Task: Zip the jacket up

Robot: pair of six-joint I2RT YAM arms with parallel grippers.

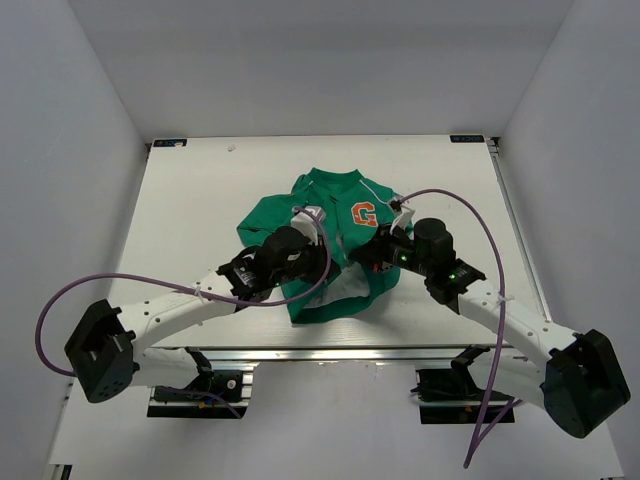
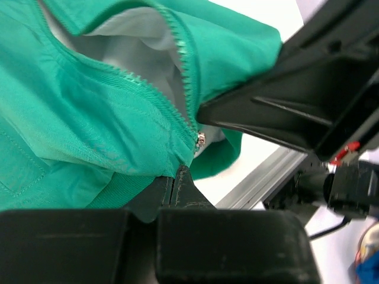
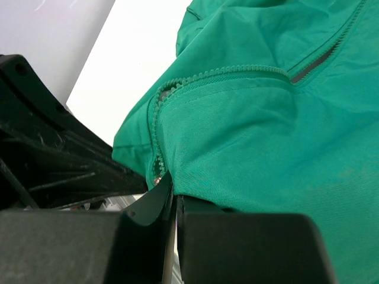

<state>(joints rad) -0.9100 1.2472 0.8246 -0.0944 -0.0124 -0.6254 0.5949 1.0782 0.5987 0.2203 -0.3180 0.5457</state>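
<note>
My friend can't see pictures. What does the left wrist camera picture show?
The left gripper has its two black fingers pinched shut on the bottom edge of the green jacket, right beside the lower end of the zip. Above them the zip gapes open, showing light grey lining.

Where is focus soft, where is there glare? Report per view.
Top external: even light, the jacket sharp, no glare. Left wrist: zipper teeth readable, the left end effector dark, little detail. Right wrist: fabric sharp, table washed out white.
</note>
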